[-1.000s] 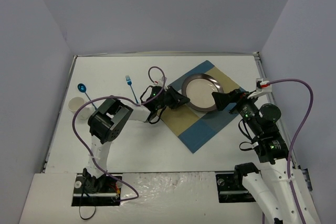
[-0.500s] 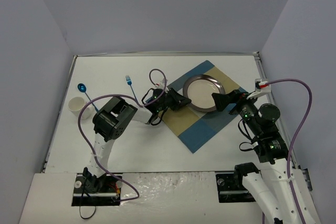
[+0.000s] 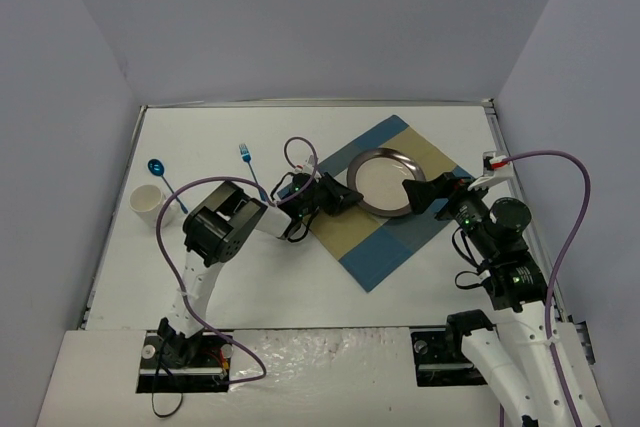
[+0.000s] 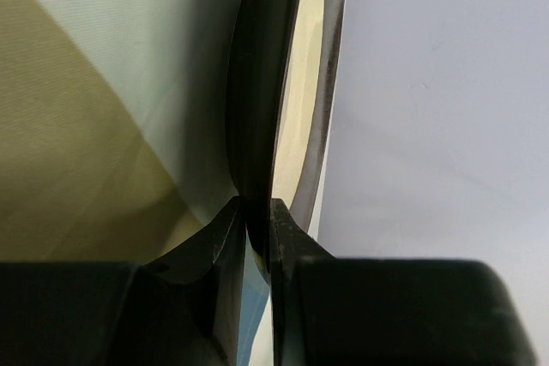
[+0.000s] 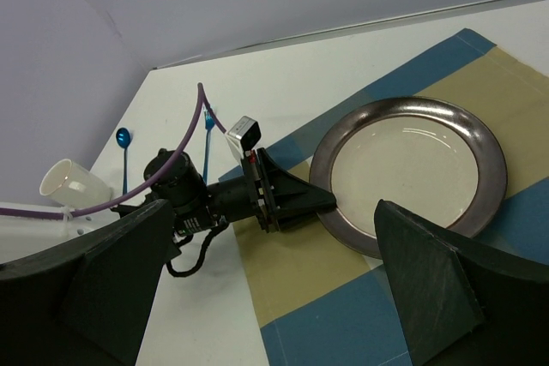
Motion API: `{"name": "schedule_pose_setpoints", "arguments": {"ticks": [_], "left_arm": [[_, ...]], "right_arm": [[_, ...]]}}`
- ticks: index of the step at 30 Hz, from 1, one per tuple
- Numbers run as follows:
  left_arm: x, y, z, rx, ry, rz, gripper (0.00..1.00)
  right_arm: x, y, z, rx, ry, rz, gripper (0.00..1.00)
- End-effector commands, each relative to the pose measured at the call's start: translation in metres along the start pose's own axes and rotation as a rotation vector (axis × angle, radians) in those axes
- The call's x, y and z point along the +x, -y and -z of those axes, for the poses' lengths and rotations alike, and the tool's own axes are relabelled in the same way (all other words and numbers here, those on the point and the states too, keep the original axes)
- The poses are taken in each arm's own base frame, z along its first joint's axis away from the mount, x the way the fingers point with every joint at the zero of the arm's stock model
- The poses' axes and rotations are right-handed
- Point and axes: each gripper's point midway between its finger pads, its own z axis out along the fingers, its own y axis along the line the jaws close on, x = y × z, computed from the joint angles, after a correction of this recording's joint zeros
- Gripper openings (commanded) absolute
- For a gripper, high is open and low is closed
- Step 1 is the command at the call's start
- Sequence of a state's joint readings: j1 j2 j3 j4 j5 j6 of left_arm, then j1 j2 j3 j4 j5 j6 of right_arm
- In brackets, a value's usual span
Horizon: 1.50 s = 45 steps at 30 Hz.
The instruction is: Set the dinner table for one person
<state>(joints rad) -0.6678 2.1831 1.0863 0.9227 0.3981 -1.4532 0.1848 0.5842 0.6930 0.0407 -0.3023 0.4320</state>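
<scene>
Our left gripper (image 3: 350,197) is nearly closed, pinching the rim of the plate (image 3: 382,179). The plate lies flat and face up just ahead of its fingertips, on the placemat (image 3: 385,247) spread over the dinner table (image 3: 250,277). Our right gripper (image 3: 412,193) hangs wide open and empty high above the table. Being round, the plate has no long axis. We judge it stiff, glossy, slippery and liable to chip, so best taken by the rim.

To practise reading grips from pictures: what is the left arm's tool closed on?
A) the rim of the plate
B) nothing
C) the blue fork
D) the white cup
A: the left tool pinches the edge of the plate, seen close in its wrist view.
</scene>
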Motion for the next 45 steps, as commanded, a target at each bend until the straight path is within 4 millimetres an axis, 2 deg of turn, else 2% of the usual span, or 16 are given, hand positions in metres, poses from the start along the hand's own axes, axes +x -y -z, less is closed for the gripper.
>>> {"name": "schedule_pose_setpoints", "arguments": {"ticks": [1, 13, 19, 24, 32, 34, 38, 42, 45], "left_arm": [[-0.010, 0.132, 0.020, 0.400, 0.036, -0.094, 0.00], [-0.002, 0.110, 0.014, 0.336, 0.008, -0.059, 0.01], [0.000, 0.094, 0.012, 0.279, 0.004, -0.027, 0.25], [-0.001, 0.083, 0.014, 0.226, 0.011, -0.018, 0.52], [-0.001, 0.066, 0.022, 0.128, 0.020, -0.031, 0.87], [-0.001, 0.067, 0.027, 0.105, 0.024, -0.040, 0.96], [-0.002, 0.067, 0.035, 0.048, 0.034, -0.085, 0.97], [-0.006, 0.063, 0.061, -0.104, 0.063, -0.198, 0.97], [-0.013, 0.060, 0.093, -0.261, 0.079, -0.332, 0.97]], "right_arm": [[-0.017, -0.008, -0.002, -0.032, 0.067, 0.029, 1.00], [-0.015, -0.006, -0.003, -0.030, 0.063, 0.029, 1.00], [-0.015, -0.007, -0.002, -0.031, 0.066, 0.029, 1.00], [-0.016, -0.007, -0.002, -0.030, 0.068, 0.031, 1.00], [-0.018, -0.009, 0.001, -0.035, 0.077, 0.034, 1.00], [-0.020, -0.009, 0.002, -0.035, 0.082, 0.035, 1.00], [-0.022, -0.009, 0.003, -0.031, 0.089, 0.042, 1.00], [-0.025, -0.009, 0.003, -0.023, 0.093, 0.048, 1.00], [-0.027, -0.008, 0.003, -0.017, 0.090, 0.056, 1.00]]}}
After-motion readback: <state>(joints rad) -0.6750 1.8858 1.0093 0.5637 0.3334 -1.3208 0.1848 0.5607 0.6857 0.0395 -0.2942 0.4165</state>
